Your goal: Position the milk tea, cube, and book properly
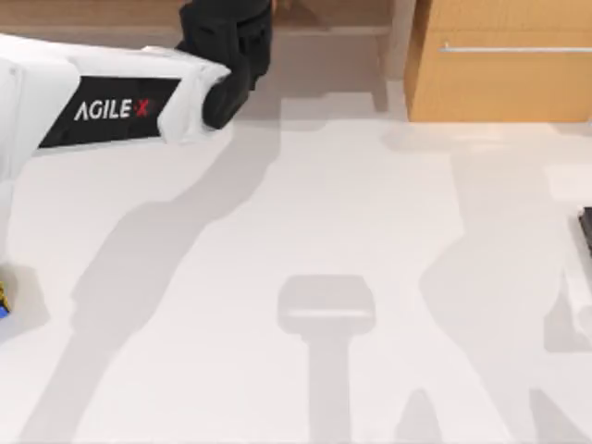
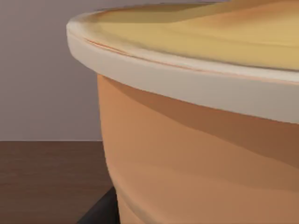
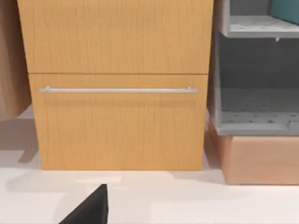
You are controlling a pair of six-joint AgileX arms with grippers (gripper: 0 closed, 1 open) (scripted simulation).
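The milk tea (image 2: 196,140) is a peach-tan cup with a pale rim and a yellowish lid, very close in the left wrist view. It stands above a dark brown wooden surface. My left gripper (image 1: 228,42) reaches to the table's far edge and is shut on the cup, with one dark finger (image 2: 100,212) against its wall. The cube (image 1: 3,302) shows as a yellow and blue sliver at the table's left edge. The book shows as a dark sliver at the table's right edge. My right gripper (image 1: 585,236) is out of the top view.
An orange-wood cabinet (image 1: 499,74) with a metal handle (image 3: 117,90) stands at the back right. Beside it in the right wrist view is a grey open shelf unit (image 3: 257,93) on a tan base. Arm shadows cross the white table (image 1: 324,213).
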